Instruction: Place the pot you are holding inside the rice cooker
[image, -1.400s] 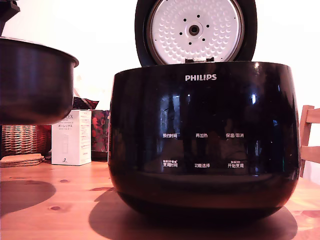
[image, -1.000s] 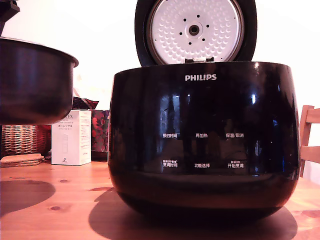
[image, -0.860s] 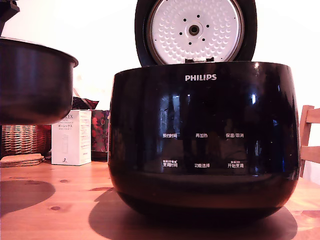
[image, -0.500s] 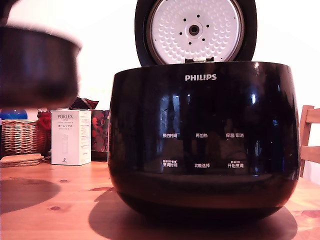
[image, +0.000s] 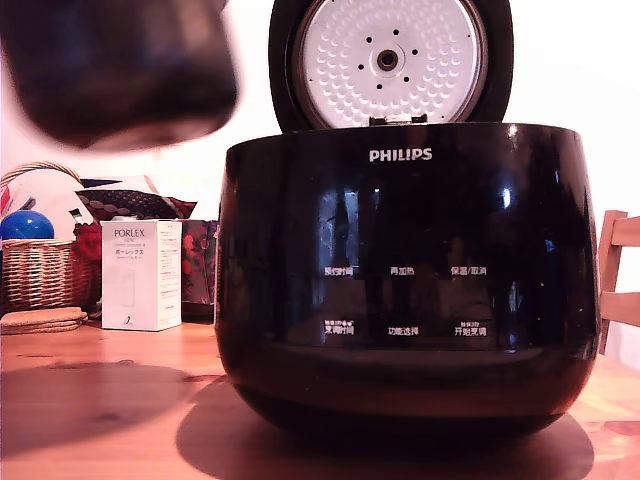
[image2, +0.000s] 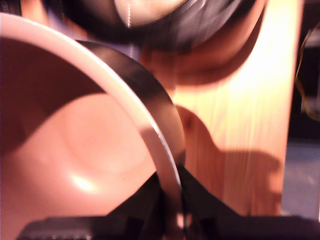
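Blurred pot (image: 120, 70) in the air up-left of the open rice cooker (image: 405, 280), hand (image2: 171, 210) clamped on its rim

The pot (image: 125, 70) hangs above the table (image: 100, 420), at the exterior view's left of the rice cooker (image: 405, 280).

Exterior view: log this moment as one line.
pot: airborne, blurred | gripper: clamped on rim | rice cooker: lid open, pot not inside
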